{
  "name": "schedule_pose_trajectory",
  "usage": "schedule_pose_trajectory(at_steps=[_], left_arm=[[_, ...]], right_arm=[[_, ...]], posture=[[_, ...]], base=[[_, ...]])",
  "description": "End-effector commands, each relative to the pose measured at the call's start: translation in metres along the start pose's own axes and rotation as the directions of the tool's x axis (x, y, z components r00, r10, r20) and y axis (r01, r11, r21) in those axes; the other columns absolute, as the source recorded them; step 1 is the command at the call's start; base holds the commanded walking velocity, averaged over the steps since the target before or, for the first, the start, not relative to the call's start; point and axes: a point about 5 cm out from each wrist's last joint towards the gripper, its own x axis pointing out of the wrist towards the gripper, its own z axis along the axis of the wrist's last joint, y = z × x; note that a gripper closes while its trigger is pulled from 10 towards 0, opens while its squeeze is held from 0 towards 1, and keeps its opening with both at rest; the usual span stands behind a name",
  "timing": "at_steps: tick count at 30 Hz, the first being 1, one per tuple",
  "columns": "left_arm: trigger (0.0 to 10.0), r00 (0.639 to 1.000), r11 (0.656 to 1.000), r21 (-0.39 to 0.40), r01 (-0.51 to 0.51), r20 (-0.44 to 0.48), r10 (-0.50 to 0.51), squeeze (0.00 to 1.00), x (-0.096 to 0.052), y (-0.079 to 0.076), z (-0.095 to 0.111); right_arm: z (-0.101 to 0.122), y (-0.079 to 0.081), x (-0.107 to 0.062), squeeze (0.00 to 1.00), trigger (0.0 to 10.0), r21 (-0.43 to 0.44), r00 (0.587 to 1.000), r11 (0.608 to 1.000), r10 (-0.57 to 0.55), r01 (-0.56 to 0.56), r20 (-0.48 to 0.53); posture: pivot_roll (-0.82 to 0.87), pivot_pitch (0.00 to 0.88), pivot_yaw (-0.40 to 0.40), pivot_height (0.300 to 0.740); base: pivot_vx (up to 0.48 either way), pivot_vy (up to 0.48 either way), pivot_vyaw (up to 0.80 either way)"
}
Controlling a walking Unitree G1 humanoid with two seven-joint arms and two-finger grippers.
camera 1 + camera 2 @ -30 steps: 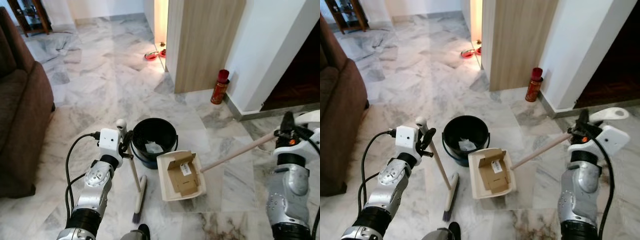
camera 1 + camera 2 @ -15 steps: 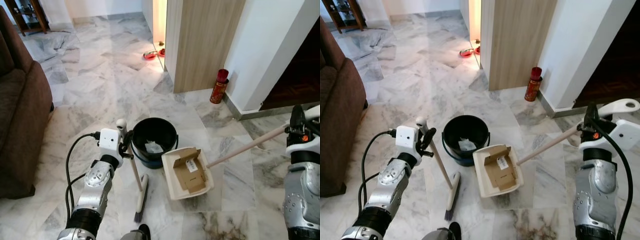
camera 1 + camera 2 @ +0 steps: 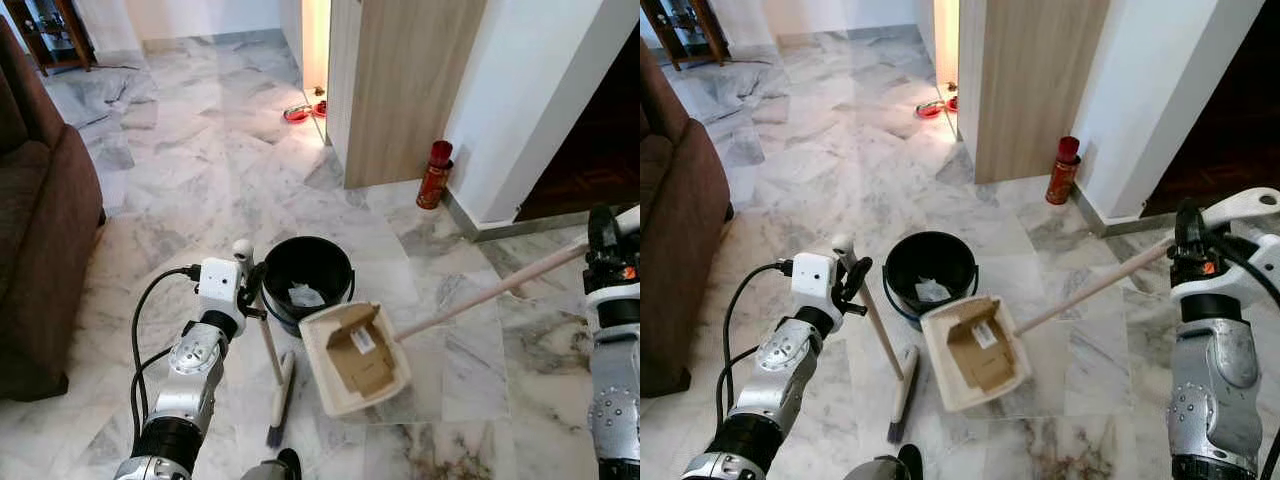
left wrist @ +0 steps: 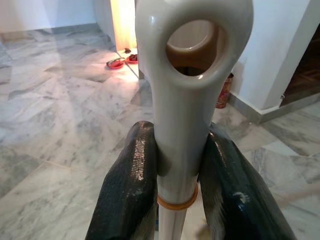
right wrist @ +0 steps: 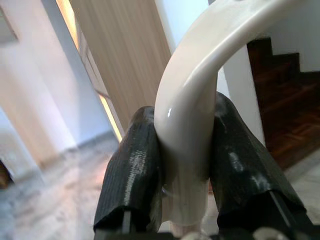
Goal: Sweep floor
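A cream dustpan (image 3: 352, 359) holds flattened cardboard pieces (image 3: 360, 348) and is lifted and tilted beside the black bucket (image 3: 306, 282). Its long wooden handle (image 3: 490, 292) runs up to my right gripper (image 3: 1189, 243), which is shut on the handle's cream curved grip (image 5: 190, 115). My left gripper (image 3: 247, 284) is shut on the cream top of the broom handle (image 4: 184, 115). The broom (image 3: 280, 392) stands with its brush head on the floor in front of the bucket. Crumpled white paper (image 3: 303, 295) lies inside the bucket.
A brown sofa (image 3: 40, 250) stands at the left. A wooden partition (image 3: 400, 90) and white wall rise behind the bucket, with a red spray can (image 3: 432, 175) at their foot. Red slippers (image 3: 300, 112) lie farther back. Dark wooden steps (image 3: 590, 140) are at the right.
The right gripper has drawn back to the right and risen, lifting the dustpan off the floor and swinging its mouth closer to the bucket. The left arm and broom have stayed put.
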Motion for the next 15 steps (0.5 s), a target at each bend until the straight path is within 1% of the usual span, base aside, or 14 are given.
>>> schedule_pose_trajectory(at_steps=[1,2,3,4,5,8,10,13,15], left_arm=[[10.0,1.0,1.0,0.012,0.004,0.02,-0.005,0.0,0.002,0.001,0.004],[10.0,1.0,1.0,0.012,0.004,0.02,-0.005,0.0,0.002,0.001,0.004],[10.0,1.0,1.0,0.012,0.004,0.02,-0.005,0.0,0.002,0.001,0.004],[10.0,1.0,1.0,0.012,0.003,0.022,-0.004,0.0,0.002,0.001,0.004],[10.0,1.0,1.0,0.012,0.003,0.023,-0.003,0.0,0.002,0.001,0.005],[10.0,1.0,1.0,0.011,0.001,0.025,-0.002,0.0,0.002,0.0,0.005],[10.0,0.999,1.0,0.011,-0.008,0.035,0.007,0.0,0.001,0.001,0.005],[10.0,0.999,1.0,0.022,-0.019,0.048,0.018,0.0,0.0,0.002,0.007],[10.0,0.998,0.999,0.027,-0.036,0.056,0.035,0.0,-0.001,0.004,0.007]], right_arm=[[0.026,0.013,0.008,0.0,10.0,0.048,0.991,0.998,0.038,-0.044,0.13],[0.028,0.016,0.01,0.0,10.0,0.063,0.989,0.997,0.042,-0.052,0.145],[0.028,0.016,0.01,0.0,10.0,0.063,0.989,0.997,0.042,-0.052,0.145],[0.032,0.023,0.013,0.0,10.0,0.083,0.984,0.994,0.05,-0.065,0.172],[0.034,0.026,0.014,0.0,10.0,0.092,0.982,0.993,0.053,-0.071,0.182],[0.036,0.033,0.017,0.0,10.0,0.108,0.978,0.99,0.069,-0.091,0.195],[0.037,0.038,0.019,0.0,10.0,0.134,0.975,0.987,0.057,-0.087,0.216],[0.037,0.04,0.021,0.0,10.0,0.147,0.973,0.986,0.04,-0.075,0.226],[0.033,0.046,0.021,0.0,10.0,0.148,0.976,0.986,0.044,-0.077,0.213]], posture=[[0.13,0.078,0.005,0.74],[0.13,0.078,0.005,0.74],[0.13,0.078,0.005,0.74],[0.13,0.077,0.005,0.74],[0.13,0.079,0.004,0.74],[0.13,0.078,0.003,0.74],[0.13,0.08,0.001,0.74],[0.13,0.08,0.0,0.74],[0.13,0.082,-0.002,0.74]], base=[[0.0,0.0,0.0],[0.0,0.0,0.0],[0.0,0.0,0.0],[0.0,0.0,0.0],[0.0,0.0,0.0],[0.0,0.0,0.0],[0.0,0.0,0.0],[0.0,0.0,0.0],[0.0,0.0,0.0]])
